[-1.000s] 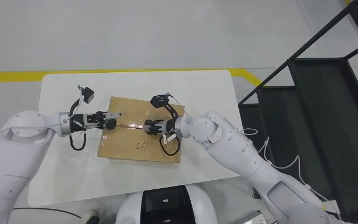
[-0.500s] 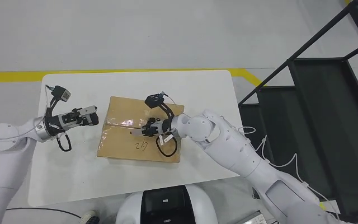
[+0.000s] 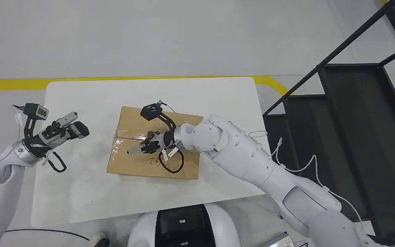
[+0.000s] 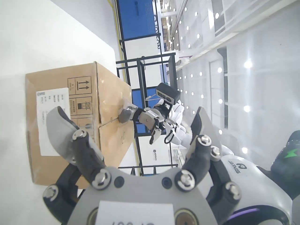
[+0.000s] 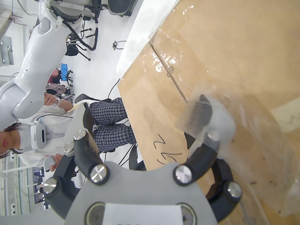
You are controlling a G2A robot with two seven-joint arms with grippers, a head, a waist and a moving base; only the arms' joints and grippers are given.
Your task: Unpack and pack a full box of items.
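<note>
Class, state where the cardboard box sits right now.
In the top view the cardboard box lies near the middle of the white table, with the right gripper over its taped top seam.

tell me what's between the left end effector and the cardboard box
Only bare white table lies between the left end effector and the cardboard box; the top view shows that stretch plainly.

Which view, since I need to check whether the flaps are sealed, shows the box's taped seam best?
The right wrist view: the seam runs close up under glossy tape across the box top. The top view shows it from afar, partly under the right end effector; the left wrist view sees it obliquely.
</note>
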